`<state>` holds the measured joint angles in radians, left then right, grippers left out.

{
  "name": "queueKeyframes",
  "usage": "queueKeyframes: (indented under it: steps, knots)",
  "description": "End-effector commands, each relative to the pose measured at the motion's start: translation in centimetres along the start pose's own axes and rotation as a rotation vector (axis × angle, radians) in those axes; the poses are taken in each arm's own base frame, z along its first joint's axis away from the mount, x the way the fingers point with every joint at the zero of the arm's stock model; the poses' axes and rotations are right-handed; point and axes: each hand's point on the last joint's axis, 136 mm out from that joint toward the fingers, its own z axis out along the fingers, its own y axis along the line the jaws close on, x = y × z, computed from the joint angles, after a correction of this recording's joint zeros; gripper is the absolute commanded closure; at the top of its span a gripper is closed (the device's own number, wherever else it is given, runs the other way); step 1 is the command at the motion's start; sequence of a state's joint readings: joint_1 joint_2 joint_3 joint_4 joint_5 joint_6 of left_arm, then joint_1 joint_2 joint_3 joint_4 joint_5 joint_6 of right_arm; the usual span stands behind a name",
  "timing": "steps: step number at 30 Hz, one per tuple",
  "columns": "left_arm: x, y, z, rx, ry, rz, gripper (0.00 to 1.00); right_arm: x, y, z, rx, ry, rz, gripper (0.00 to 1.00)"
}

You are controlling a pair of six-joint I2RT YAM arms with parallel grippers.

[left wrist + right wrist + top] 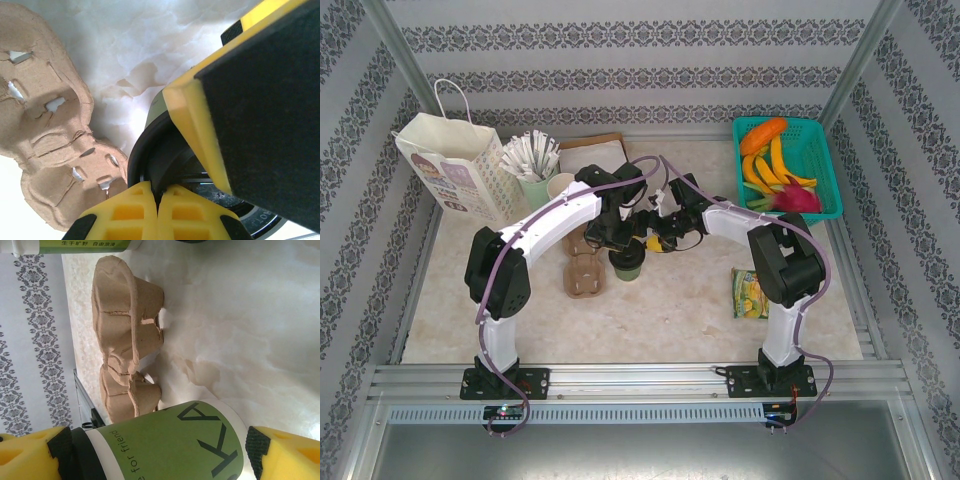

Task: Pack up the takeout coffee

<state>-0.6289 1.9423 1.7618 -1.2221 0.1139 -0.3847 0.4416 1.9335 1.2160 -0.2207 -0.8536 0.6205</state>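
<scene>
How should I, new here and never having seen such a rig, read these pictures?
The left arm and right arm are robots bolted to a pale marbled table. One picture looks down from above; the others come from a camera on each wrist. Nearby: a white paper bag, a teal plastic basket of fruit, a brown cardboard cup carrier and an olive-green paper cup with a black lid. The left end effector is shut, tips at the lid's rim. The right end effector straddles the cup; whether it grips is unclear.
</scene>
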Motion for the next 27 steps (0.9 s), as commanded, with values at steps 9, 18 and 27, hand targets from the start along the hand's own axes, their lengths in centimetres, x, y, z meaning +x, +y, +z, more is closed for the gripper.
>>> queueKeyframes:
  steps: [9,18,27]
  knots:
    - [0.5,1.0,1.7,-0.084,0.031,-0.056,1.0,0.7,-2.6,-1.1,0.216,-0.064,-0.039,0.09]
    - [0.3,1.1,0.9,-0.084,-0.002,-0.117,1.0,-0.4,0.7,-6.0,0.202,-0.292,-0.139,0.07]
    - [0.3,-0.2,0.1,-0.015,0.01,-0.134,0.87,2.5,2.7,-6.0,0.101,-0.281,-0.164,0.11]
